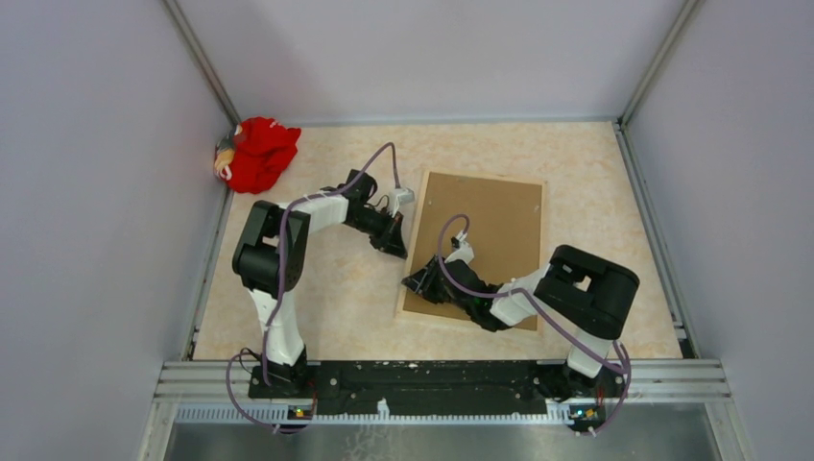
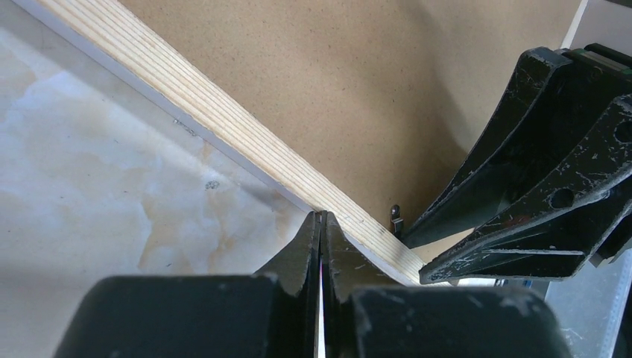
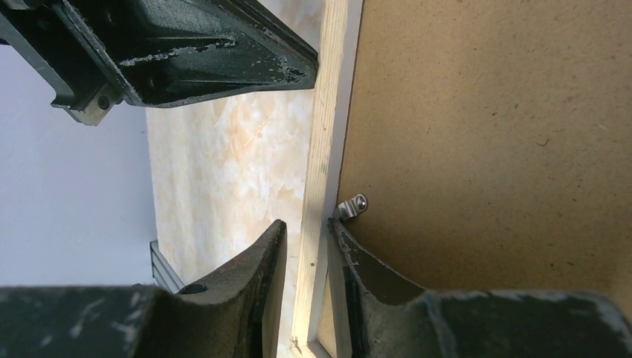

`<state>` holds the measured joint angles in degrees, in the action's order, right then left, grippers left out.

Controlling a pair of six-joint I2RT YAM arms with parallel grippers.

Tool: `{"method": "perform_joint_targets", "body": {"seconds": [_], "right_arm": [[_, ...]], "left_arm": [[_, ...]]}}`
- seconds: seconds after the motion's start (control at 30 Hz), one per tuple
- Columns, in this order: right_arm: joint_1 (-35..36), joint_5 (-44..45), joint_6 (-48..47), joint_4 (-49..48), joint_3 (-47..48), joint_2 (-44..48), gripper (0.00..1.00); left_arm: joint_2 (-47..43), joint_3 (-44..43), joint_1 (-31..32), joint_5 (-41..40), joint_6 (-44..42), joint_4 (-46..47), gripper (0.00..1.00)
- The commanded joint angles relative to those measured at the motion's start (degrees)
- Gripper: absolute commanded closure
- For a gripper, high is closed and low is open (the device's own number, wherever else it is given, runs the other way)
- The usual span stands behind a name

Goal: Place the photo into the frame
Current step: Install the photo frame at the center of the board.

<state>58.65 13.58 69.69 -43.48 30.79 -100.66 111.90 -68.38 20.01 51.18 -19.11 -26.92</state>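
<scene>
The frame (image 1: 543, 250) lies face down on the table, its light wood rail (image 2: 186, 97) running round a plain brown backing board (image 1: 494, 240). The photo is hidden. My left gripper (image 2: 321, 216) is shut with nothing between its fingers, its tips at the outer edge of the frame's left rail (image 3: 324, 134). My right gripper (image 3: 305, 227) stands open astride that same rail nearer to me. One finger is outside with a small gap and the other is inside against the board (image 3: 484, 134), beside a small metal clip (image 3: 352, 207).
A red cloth bundle (image 1: 257, 152) sits in the back left corner. Grey walls close the table on three sides. The two grippers (image 1: 395, 248) (image 1: 415, 283) are close together at the frame's left side.
</scene>
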Motion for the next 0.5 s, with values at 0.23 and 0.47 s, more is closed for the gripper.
{"method": "perform_joint_targets", "body": {"seconds": [0.23,0.47], "right_arm": [[-2.1,0.9,-7.7,1.4,-3.1,10.1,0.63],[-13.0,-6.5,-13.7,8.6,-2.0,19.9,0.56]], "left_arm": [[0.9,-1.9,2.6,0.6,-1.3,-5.9,0.99],[3.3,-11.3,0.5,-1.2,1.5,-6.2,0.78]]}}
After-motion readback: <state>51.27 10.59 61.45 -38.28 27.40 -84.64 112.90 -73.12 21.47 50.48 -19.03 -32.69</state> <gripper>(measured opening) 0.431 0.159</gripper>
